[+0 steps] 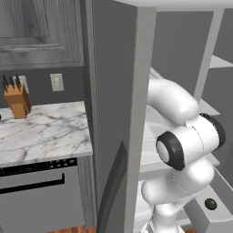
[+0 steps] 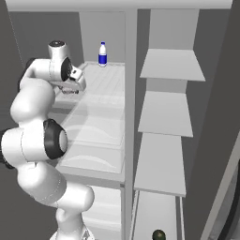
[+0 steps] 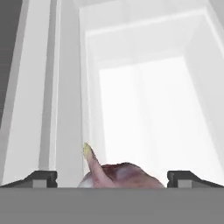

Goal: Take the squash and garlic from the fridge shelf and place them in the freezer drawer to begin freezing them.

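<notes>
Garlic (image 3: 120,175) sits low in the hand view between the two dark fingertips, its pale stem pointing up and left; the gripper (image 3: 113,178) is open around it. Beyond lies the pale fridge shelf. From the right base view, a blue-capped bottle (image 2: 102,54) stands on an upper glass shelf (image 2: 101,89), and a dark round squash (image 2: 158,235) lies low.
</notes>
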You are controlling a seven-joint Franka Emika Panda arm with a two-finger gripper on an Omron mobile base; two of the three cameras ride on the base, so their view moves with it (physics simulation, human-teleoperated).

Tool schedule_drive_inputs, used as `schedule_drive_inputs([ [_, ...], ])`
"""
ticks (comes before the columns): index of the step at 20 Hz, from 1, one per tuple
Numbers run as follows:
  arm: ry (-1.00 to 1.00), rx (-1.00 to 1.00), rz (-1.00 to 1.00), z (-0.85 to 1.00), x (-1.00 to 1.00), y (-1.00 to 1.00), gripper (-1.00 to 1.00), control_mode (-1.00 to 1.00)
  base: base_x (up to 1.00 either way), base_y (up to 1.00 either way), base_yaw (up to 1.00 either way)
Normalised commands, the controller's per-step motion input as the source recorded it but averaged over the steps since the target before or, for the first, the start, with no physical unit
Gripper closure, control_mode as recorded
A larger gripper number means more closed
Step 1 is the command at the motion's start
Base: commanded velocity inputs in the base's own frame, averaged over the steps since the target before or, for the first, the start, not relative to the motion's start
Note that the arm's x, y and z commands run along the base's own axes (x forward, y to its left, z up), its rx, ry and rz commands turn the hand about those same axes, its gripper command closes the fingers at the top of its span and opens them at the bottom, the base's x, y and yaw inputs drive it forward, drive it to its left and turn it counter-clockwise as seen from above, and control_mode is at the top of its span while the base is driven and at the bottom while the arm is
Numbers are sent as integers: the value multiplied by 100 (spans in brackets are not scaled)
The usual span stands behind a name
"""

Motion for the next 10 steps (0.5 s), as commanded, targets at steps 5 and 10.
schedule_drive_inputs([
  [5,3,-7,0,-72,-46,0,100,-100,0,0,0],
  [10,0,0,0,-2,-2,0,100,-100,0,0,0],
])
